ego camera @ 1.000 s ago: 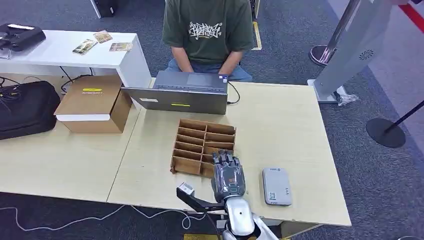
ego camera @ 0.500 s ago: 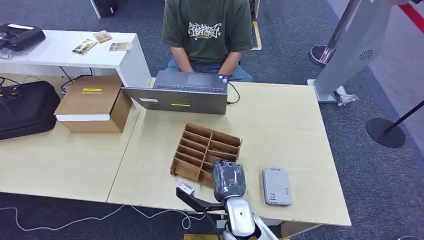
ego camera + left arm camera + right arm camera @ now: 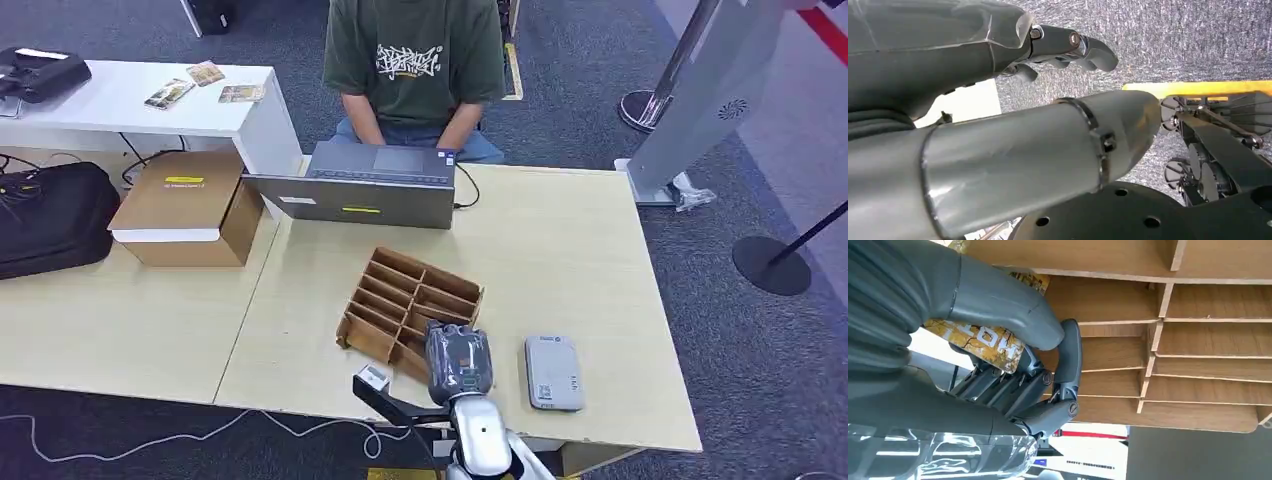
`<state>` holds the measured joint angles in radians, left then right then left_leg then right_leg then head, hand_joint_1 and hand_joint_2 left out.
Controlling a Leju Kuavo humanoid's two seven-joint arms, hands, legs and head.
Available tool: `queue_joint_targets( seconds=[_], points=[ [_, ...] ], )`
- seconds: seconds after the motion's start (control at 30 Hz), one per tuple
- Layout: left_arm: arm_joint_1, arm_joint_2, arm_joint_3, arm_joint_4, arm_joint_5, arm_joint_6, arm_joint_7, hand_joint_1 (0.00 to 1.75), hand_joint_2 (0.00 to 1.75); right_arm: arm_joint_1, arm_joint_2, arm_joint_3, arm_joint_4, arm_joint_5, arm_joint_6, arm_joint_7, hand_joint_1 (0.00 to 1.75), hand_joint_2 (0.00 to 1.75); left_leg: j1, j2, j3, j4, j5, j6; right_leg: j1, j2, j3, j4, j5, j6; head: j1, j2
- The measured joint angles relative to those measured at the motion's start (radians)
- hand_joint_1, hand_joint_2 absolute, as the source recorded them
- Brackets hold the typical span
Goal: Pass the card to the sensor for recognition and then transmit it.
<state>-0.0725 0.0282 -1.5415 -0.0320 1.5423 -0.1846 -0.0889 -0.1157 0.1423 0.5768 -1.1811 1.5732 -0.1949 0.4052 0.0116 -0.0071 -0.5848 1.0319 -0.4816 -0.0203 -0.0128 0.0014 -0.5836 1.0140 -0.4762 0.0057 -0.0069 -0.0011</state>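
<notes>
My right hand [image 3: 458,362] sits at the near right corner of the brown slotted card organizer [image 3: 408,303], fingers curled in. Up close in the right wrist view, the thumb and fingers of the right hand [image 3: 1018,365] pinch a yellow-and-white printed card [image 3: 979,338] just outside the organizer's [image 3: 1198,340] slots. The grey card sensor [image 3: 553,372] lies flat on the table to the right of that hand. In the left wrist view, my left hand [image 3: 1058,47] hangs over the carpet, fingers loosely apart with nothing in them.
A person in a green shirt [image 3: 415,60] sits across the table behind a laptop [image 3: 365,187]. A cardboard box [image 3: 188,208] and a black bag [image 3: 50,215] stand at the left. A white side table [image 3: 130,100] holds several cards.
My right hand's fingers have curled in and the hand has stayed in about the same place. The organizer has skewed, its right end sliding nearer me.
</notes>
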Motion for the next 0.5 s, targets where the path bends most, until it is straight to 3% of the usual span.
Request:
queue_joint_targets(
  seconds=[0.5],
  points=[
    [0.0, 0.001, 0.0, 0.0, 0.009, 0.002, -0.002, 0.0, 0.0, 0.008, -0.003, -0.007, -0.019, 0.0, -0.034, -0.015, 1.75, 1.75, 0.0, 0.0, 0.0, 0.0, 0.0, 0.0, 0.0, 0.0, 0.0, 0.0, 0.0, 0.0, 0.0, 0.0]
  ],
)
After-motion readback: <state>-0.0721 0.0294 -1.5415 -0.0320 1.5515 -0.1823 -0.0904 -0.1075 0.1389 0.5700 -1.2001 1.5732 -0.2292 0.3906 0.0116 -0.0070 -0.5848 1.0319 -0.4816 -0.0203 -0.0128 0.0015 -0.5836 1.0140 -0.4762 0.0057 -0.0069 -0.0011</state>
